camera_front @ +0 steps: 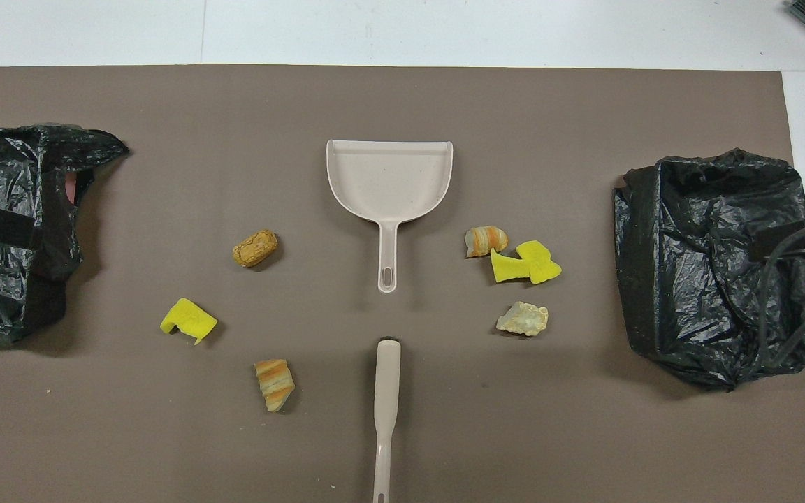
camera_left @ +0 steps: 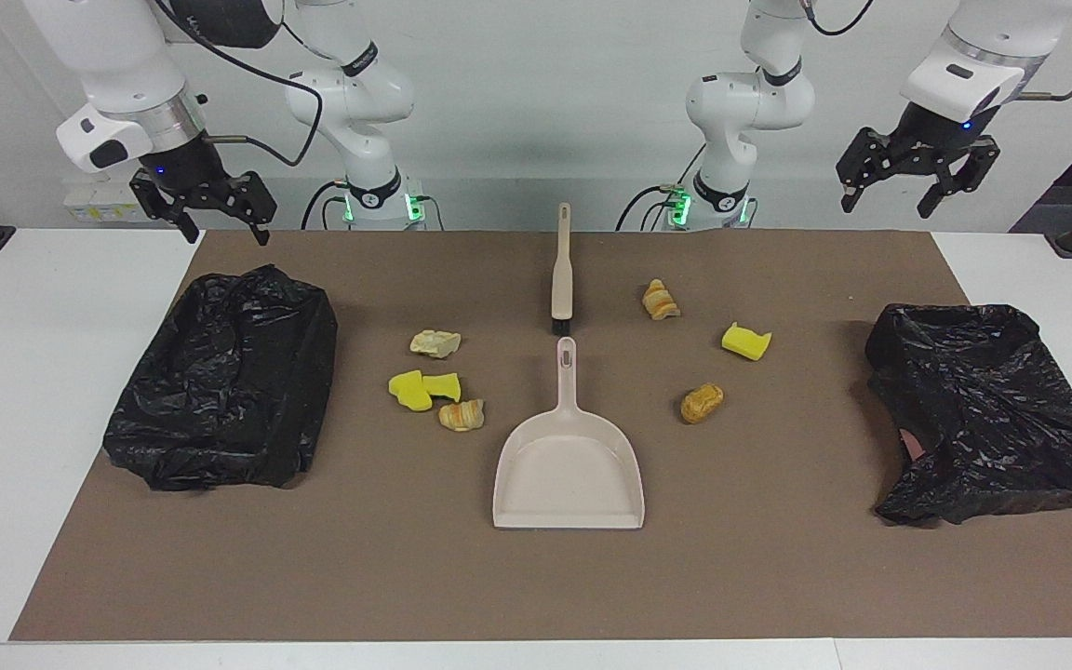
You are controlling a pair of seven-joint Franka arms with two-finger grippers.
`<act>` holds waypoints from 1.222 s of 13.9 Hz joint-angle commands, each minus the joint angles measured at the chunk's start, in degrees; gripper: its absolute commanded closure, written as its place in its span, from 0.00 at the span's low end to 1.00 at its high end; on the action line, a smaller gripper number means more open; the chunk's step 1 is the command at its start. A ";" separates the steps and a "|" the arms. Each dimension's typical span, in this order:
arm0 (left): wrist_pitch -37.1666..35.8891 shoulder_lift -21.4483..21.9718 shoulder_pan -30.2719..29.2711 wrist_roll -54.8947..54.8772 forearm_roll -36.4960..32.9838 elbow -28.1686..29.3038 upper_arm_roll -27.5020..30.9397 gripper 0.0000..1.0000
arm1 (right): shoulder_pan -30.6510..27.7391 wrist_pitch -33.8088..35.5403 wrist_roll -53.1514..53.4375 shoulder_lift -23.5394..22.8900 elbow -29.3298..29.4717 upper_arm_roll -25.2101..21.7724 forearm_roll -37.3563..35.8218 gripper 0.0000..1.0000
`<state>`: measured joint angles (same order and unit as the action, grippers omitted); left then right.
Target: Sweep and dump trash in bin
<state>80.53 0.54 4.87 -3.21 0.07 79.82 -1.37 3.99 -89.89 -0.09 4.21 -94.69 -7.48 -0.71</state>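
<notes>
Dustpan point(camera_left: 569, 470), mouth at 6 o'clock, handle at 12 | brush point(camera_left: 561, 270) in line, nearer robots | trash point(camera_left: 434, 377) scattered both sides | left gripper point(camera_left: 917, 177), right gripper point(camera_left: 206, 205): open, empty, raised over black bags, equidistant.

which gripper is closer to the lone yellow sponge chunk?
Left. The lone yellow sponge chunk lies toward the left arm's end of the table. The left gripper hangs open above that end; the right gripper hangs open above the other end.

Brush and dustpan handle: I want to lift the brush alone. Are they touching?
Apart. The overhead view shows bare brown mat between the brush end and the dustpan handle tip; in the facing view they seem to meet.
</notes>
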 commanded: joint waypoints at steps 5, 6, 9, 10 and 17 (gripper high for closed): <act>1.04 1.48 -0.57 0.30 0.45 2.00 -0.39 0.00 | 0.23 1.21 -2.28 0.88 1.26 0.27 0.45 0.00; 0.86 1.40 -0.57 0.22 0.37 1.91 -0.39 0.00 | 0.23 1.12 -2.28 0.88 1.26 0.28 0.54 0.00; 0.86 1.57 -0.31 0.57 0.45 2.18 -0.83 0.00 | 0.23 1.30 -2.28 1.06 1.09 0.28 0.80 0.00; 0.95 1.57 0.04 0.57 0.54 2.18 -0.83 0.00 | 0.23 1.30 -2.28 1.15 1.00 0.28 0.80 0.00; 4.71 8.85 0.40 0.57 0.81 13.49 -6.01 0.00 | 0.23 1.47 -2.28 1.24 0.82 0.28 0.89 0.00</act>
<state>81.44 3.45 5.05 -3.05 0.49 84.92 -6.12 4.38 -89.85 -0.83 4.82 -93.84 -7.18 -0.73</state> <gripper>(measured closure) 0.000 0.000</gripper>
